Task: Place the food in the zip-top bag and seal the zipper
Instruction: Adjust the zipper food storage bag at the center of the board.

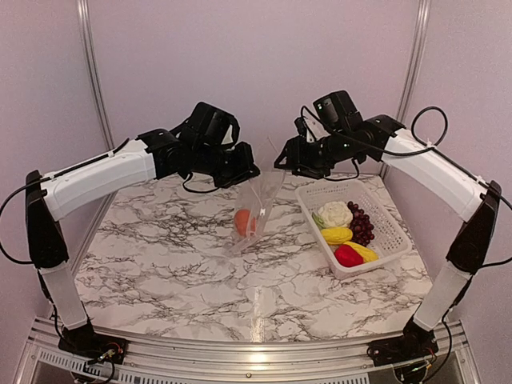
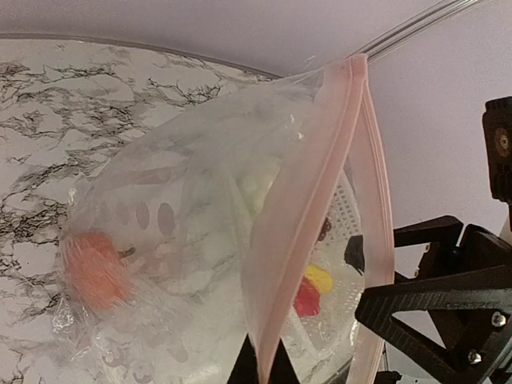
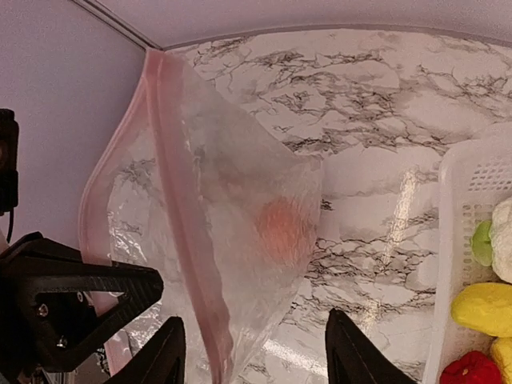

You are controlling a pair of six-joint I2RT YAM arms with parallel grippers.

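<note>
The clear zip-top bag (image 1: 258,206) hangs above the marble table with its mouth up, and an orange fruit (image 1: 242,222) lies inside at the bottom. My left gripper (image 2: 270,376) is shut on the pink zipper (image 2: 316,192) at one end of the mouth. The bag's two lips stand apart. My right gripper (image 3: 254,352) is open; one zipper lip (image 3: 180,208) runs down between its fingers, close to the left one. The rest of the food lies in the basket: cauliflower (image 1: 335,214), grapes (image 1: 362,224), a red piece (image 1: 348,256) and two yellow pieces (image 1: 336,235).
The white lattice basket (image 1: 392,232) sits on the table at the right, below my right arm. Both wrists hover close together over the back of the table, near the pale wall and its metal posts.
</note>
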